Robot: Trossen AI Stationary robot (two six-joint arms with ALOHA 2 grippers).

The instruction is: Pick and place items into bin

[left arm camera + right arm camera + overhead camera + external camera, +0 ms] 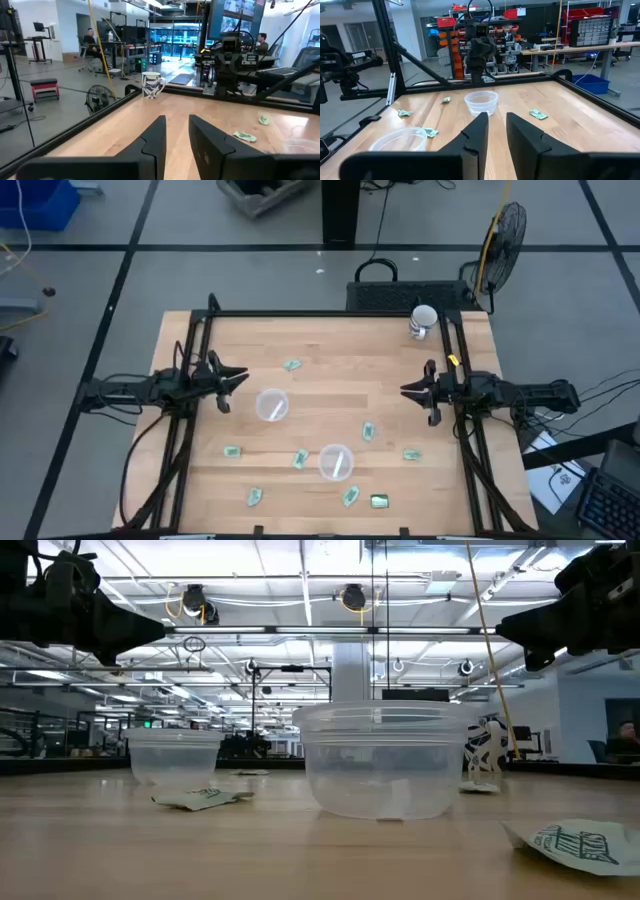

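Observation:
Several small light-green packets lie flat and scattered on the wooden table, among them one (292, 365) toward the far side, one (368, 430) in the middle and one (380, 501) at the near edge. In the low view, one packet (570, 840) lies close by on the right. My left gripper (238, 383) hovers open over the table's left side, high above the wood (130, 630). My right gripper (410, 392) hovers open over the right side (520, 635). Both are clear of every packet. In the wrist views the left gripper (177, 142) and the right gripper (496, 137) show a gap between their fingers.
Two clear round cups stand upright among the packets, one (272, 405) left of centre and one (335, 462) nearer the front. A white mug (423, 321) stands at the far right corner. A dark container (400, 297) sits beyond the far edge. Black frame rails (190, 350) line both sides.

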